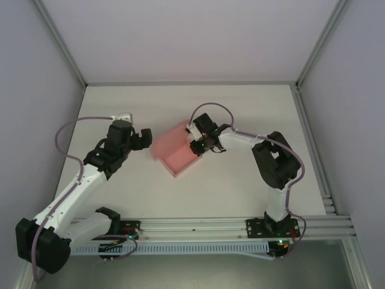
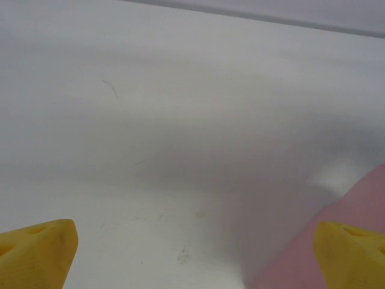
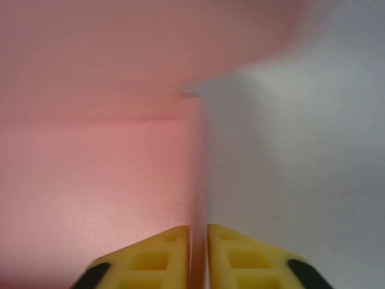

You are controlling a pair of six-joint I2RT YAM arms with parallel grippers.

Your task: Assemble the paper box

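The salmon-pink paper box (image 1: 176, 150) lies mid-table, partly folded, with raised walls. My right gripper (image 1: 198, 147) is at its right edge, shut on a thin upright wall of the paper box (image 3: 197, 180); the card runs edge-on between the yellow fingers (image 3: 159, 259), with the box's inner floor to the left. My left gripper (image 1: 144, 138) hovers just left of the box, open, its yellow fingertips (image 2: 36, 253) far apart with bare table between them. A pink corner of the box (image 2: 355, 205) shows beside the right fingertip.
The white table (image 1: 240, 186) is walled by grey panels on the left, right and back. An aluminium rail (image 1: 198, 226) runs along the near edge at the arm bases. Free room lies behind and in front of the box.
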